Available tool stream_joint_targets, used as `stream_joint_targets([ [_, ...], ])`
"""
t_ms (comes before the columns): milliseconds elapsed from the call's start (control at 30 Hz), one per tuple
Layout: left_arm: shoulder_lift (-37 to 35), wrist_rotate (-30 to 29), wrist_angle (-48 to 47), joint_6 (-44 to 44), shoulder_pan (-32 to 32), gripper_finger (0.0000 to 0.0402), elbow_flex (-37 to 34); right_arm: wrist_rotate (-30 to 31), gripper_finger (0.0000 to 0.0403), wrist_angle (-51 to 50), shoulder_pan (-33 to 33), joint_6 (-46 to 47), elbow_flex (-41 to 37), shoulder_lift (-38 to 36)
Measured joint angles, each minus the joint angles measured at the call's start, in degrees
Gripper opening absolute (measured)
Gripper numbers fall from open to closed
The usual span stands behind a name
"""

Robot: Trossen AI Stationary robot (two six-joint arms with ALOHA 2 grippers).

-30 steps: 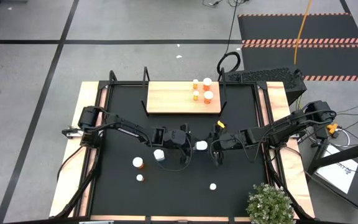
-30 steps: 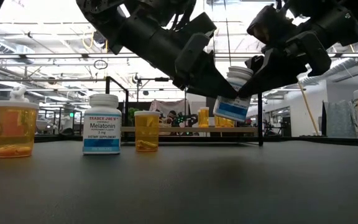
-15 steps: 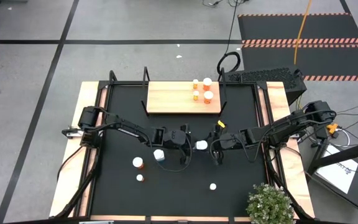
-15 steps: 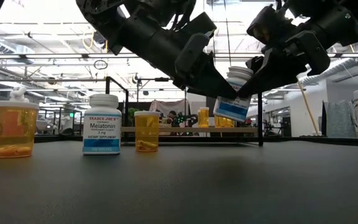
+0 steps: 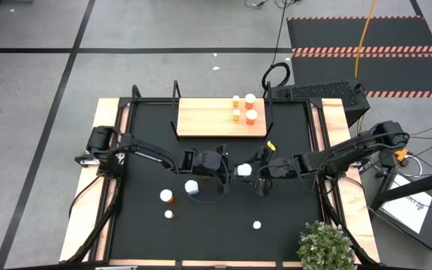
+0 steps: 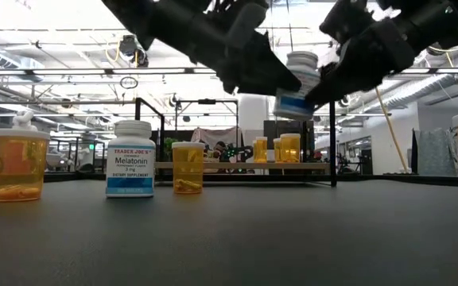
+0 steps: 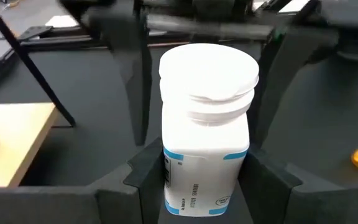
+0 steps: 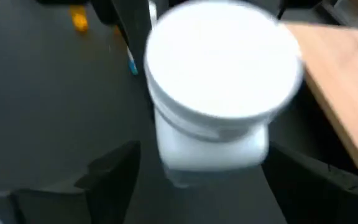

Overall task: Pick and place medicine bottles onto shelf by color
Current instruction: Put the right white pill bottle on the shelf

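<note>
A: What is hard to make out?

B: In the low view both arms are cut off at the top edge, so only their dark ends meet around the white bottle (image 6: pixel 298 94). The right wrist view is blurred; the bottle's label cannot be read there.

A: Who has the bottle?

B: The left pincer (image 7: pixel 197 180) is closed on its body, a finger against each side, blue band just above the fingers. The right pincer (image 8: pixel 197 180) stands wide, its fingers clear of the bottle on both sides, with the white cap between them.

A: Where is it over the tabletop (image 5: pixel 141 225)?

B: Mid-table, in the air between the two arms, short of the shelf (image 5: pixel 208 120).

A: What differs from a second ago?

B: The bottle sits higher in the low view and less tilted. The right pincer, already open around the bottle then, still is.

A: The other bottles?

B: Unmoved. Four orange bottles (image 5: pixel 244 109) stand on the shelf's right end. A melatonin bottle (image 6: pixel 130 159) and an orange one (image 6: pixel 187 168) stand on the tabletop; bottles at both edges of the low view are cut off.
</note>
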Motion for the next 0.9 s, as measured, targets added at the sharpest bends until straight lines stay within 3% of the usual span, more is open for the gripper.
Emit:
stream_joint_targets([
  [200, -3.5, 0.0, 0.6, -1.7, -0.8, 0.0177, -0.1, 0.0, 0.0338, 0.2, 1.6, 0.2, 0.1, -3.0],
  [667, -3.0, 0.2, 8.1, -2.7, -2.6, 0.0177, -0.2, -0.1, 0.0335, 8.3, 3.6, -2.8, 0.0, -3.2],
  [900, -2.9, 0.2, 7.8, -2.7, -2.6, 0.0177, -0.2, -0.1, 0.0283, 8.3, 3.6, -2.8, 0.0, -3.1],
])
